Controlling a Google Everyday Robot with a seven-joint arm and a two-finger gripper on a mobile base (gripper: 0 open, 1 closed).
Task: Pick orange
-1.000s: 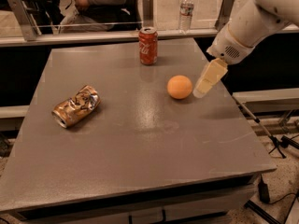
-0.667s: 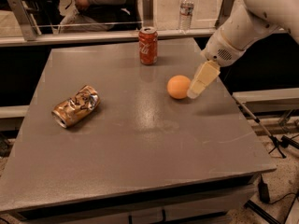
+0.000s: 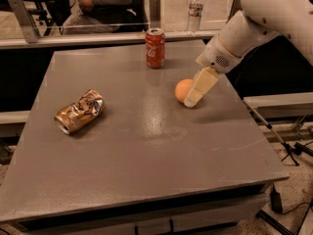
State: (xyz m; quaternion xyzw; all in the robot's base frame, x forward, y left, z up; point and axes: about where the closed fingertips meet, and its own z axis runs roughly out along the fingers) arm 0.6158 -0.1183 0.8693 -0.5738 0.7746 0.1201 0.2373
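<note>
Grey table carries three items. Crushed orange-brown can lies on its side, well to the left of the gripper. Upright red cola can stands left of the gripper, farther back. Orange rests on the table just at the gripper's left side, partly covered by it. Whether the gripper is open or closed cannot be determined.

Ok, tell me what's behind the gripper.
The orange sits there on the table. Its left part shows; its right part is covered by the gripper, which is low over the table's right side. Whether they touch cannot be seen.
</note>
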